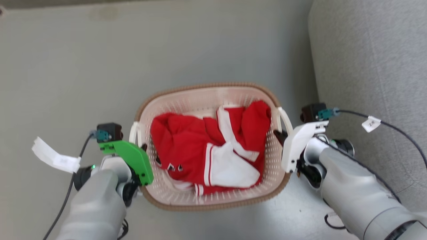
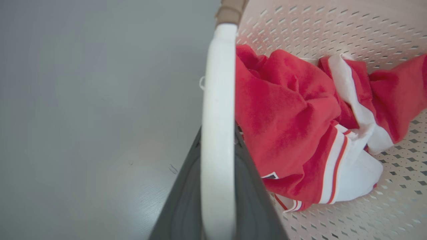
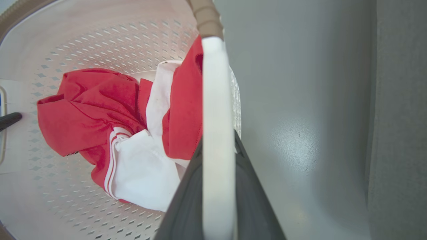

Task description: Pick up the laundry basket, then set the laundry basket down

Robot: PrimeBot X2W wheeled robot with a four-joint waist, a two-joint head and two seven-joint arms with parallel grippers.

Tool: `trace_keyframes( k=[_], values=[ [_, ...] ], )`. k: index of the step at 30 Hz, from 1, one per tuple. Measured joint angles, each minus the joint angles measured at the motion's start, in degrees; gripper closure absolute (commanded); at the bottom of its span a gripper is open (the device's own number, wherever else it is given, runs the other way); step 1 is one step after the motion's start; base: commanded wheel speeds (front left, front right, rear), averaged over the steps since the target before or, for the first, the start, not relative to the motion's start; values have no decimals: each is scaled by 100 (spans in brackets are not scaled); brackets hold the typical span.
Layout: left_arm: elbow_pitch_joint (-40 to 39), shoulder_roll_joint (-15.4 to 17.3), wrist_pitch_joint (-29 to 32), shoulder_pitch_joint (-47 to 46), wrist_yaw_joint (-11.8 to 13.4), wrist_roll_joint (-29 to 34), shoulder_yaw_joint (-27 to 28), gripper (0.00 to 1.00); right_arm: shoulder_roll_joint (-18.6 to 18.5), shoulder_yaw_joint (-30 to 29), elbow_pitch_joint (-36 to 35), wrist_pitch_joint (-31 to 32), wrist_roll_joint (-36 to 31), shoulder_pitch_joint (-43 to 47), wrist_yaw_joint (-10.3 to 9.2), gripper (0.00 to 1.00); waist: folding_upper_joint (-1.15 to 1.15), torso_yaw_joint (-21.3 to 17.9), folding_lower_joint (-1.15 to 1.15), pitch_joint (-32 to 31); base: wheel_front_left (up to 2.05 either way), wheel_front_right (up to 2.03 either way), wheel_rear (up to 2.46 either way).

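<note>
A white paper tag (image 1: 56, 156) hangs off the cable at the far left. There is writing on it, too faint to read. Beside it the left gripper (image 1: 142, 147), under a green cover, reaches in at the left handle (image 1: 133, 131) of the laundry basket (image 1: 206, 86). From the left wrist, the white handle (image 2: 218, 100) runs straight up between the two dark fingers (image 2: 186, 200), which press in on either side, so the gripper is clamped on it.

The basket sits in the middle over the grey floor (image 1: 83, 66), between the two arms. I cannot tell whether it rests on the floor or hangs just clear of it. Its walls are cream and perforated, and its rim is brown and woven-looking. A crumpled red and white garment (image 1: 206, 146) lies inside, with a few small dark marks near its lower edge that cannot be read as letters.

The right gripper (image 1: 280, 136), under a white cover, is at the right handle (image 1: 285, 118). From the right wrist, that handle (image 3: 217, 100) also passes between the dark fingers (image 3: 253, 206), squeezed from both sides. A second tag (image 1: 371, 124) hangs on the right cable, and its writing is illegible. A grey fabric sofa (image 1: 373, 66) stands just beside the basket on the far right.
</note>
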Motion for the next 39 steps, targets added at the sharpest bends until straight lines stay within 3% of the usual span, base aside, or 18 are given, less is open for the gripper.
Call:
trace_keyframes(
  k=[25, 39],
  values=[
    [89, 11, 601, 1127, -7, -463, -374, 100, 49, 546, 32, 598, 528, 1081, -8, 100, 0, -117, 0, -1708, 0, 0, 0],
    [18, 30, 723, 1199, -5, -623, -486, 100, 14, 667, 12, 759, 712, 1089, -8, 100, 0, -135, 0, -2008, 0, 0, 0]
  ],
)
